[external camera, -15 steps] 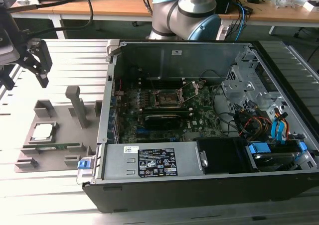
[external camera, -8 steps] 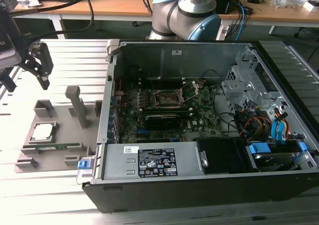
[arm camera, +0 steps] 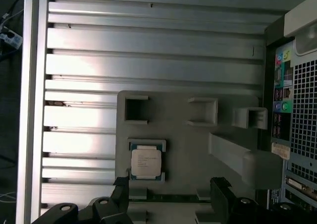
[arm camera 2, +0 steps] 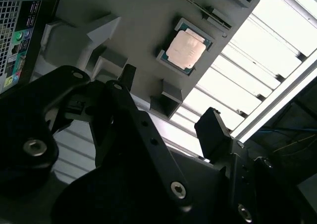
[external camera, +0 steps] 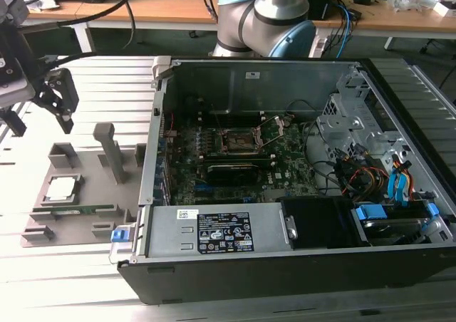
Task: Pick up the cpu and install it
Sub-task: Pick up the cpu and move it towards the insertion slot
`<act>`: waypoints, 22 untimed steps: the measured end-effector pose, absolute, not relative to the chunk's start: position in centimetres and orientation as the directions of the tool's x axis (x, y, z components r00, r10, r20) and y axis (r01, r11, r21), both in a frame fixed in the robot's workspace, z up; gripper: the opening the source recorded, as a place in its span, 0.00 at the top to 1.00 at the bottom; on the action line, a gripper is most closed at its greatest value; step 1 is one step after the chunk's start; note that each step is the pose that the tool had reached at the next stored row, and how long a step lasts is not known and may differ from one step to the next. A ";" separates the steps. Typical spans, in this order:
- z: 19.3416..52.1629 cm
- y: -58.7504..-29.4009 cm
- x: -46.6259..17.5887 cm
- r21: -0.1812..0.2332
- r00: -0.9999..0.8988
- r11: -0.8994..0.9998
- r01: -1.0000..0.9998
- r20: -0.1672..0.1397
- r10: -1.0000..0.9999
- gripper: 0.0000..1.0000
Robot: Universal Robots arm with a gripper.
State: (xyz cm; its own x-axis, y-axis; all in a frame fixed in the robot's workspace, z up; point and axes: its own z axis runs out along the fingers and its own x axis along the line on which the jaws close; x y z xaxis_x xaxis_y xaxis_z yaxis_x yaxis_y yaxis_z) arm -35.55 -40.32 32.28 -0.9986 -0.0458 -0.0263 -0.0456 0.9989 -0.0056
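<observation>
One cpu (external camera: 60,189) sits flat in its pocket on the grey tray (external camera: 92,183), silver top up. The gripper (external camera: 39,119) hovers above it, at the left in the exterior view, jaws spread wide, holding nothing. Good approach, I'd say: centre over the cpu, square to its edges, pinch the sides only, gently.

- The exterior view is looking down at an angle from off the arm, taking in the whole open computer case (external camera: 285,76), with the gripper (external camera: 43,130) at the exterior view's left.
- The first wrist view is facing straight down past the jaws, fairly near the grey tray (arm camera: 183,135) below them.
- The second wrist view is peering obliquely between the jaws from close behind them.
- All three are sharing the tray and the cpu (arm camera: 146,163) lying below the jaws.
</observation>
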 end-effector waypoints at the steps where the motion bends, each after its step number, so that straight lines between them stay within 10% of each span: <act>1: 32.2 -40.3 -35.6 -0.006 -0.999 0.999 -0.046 -0.026 -0.046 0.24; 22: 30.2 -40.3 -35.6 -0.006 -0.999 0.999 -0.046 -0.026 -0.046 0.24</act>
